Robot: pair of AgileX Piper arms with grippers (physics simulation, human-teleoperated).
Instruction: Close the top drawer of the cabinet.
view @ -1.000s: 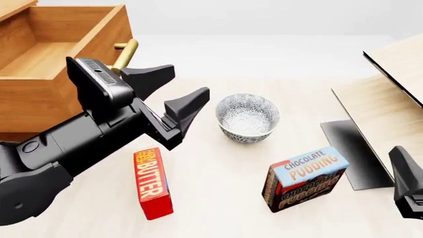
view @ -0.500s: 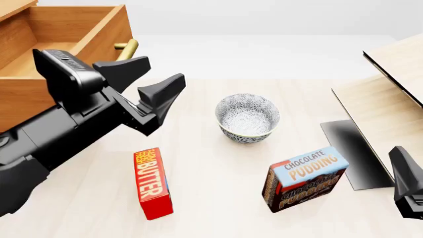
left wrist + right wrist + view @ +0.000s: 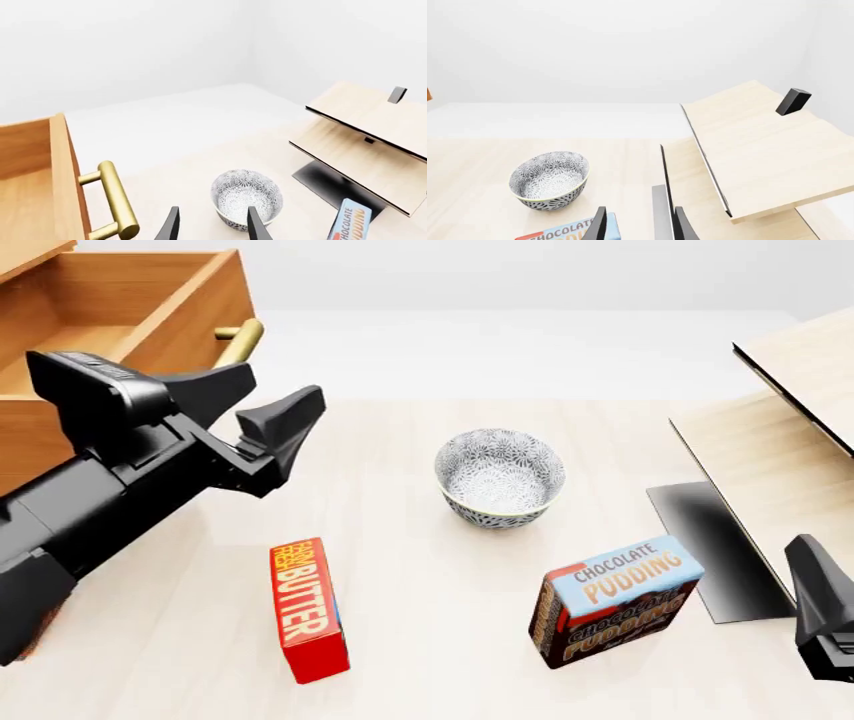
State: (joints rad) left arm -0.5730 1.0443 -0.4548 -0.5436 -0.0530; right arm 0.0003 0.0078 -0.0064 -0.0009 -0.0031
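right gripper (image 3: 821,615) at my 4 o'clock, only partly in frame, can't tell its state | left gripper (image 3: 247,415) at 10 o'clock, fingers spread, holding nothing, just beside the brass handle (image 3: 240,343) | top drawer (image 3: 120,315) pulled out at 11 o'clock

Patterned bowl (image 3: 548,180) beside pale wooden structure (image 3: 758,152)

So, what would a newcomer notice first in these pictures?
Probably the open top drawer at the far left, with the left pincer open just in front of its brass handle. Next, the patterned bowl in the middle of the table, with the red butter box nearer the camera.
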